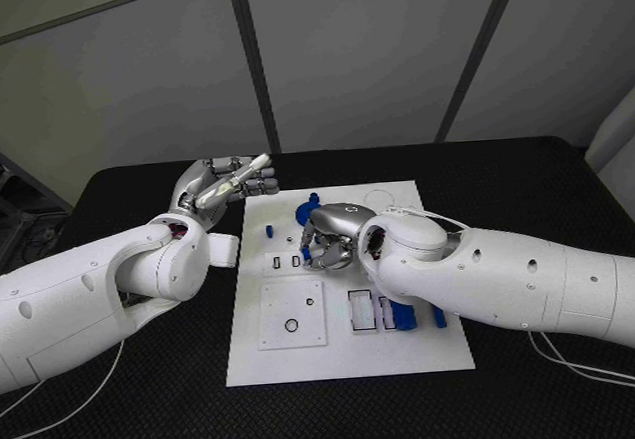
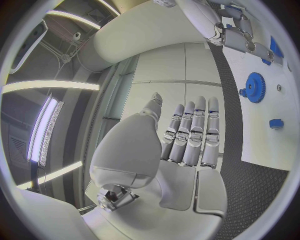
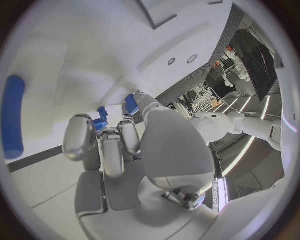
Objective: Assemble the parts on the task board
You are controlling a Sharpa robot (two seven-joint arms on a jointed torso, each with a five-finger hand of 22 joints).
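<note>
The white task board (image 1: 417, 198) lies in the middle of the black table. My right hand (image 1: 330, 235) is down on the board's middle, fingers curled in. Its fingertips (image 3: 81, 131) pinch a small blue part (image 3: 100, 120), and another blue piece (image 3: 130, 103) sits just beyond. My left hand (image 1: 229, 183) is raised over the table by the board's far left corner, fingers straight and side by side (image 2: 190, 132), holding nothing. A blue gear (image 2: 254, 87) and a small blue peg (image 2: 276, 123) sit on the board's far part.
A square inset plate (image 1: 292, 306) with a black ring (image 1: 291, 325) lies at the board's near left. Rectangular slots (image 1: 361, 312) and blue bars (image 1: 411, 317) are at the near right. A long blue bar (image 3: 12, 117) lies on the board. Black table (image 1: 155, 390) surrounds the board.
</note>
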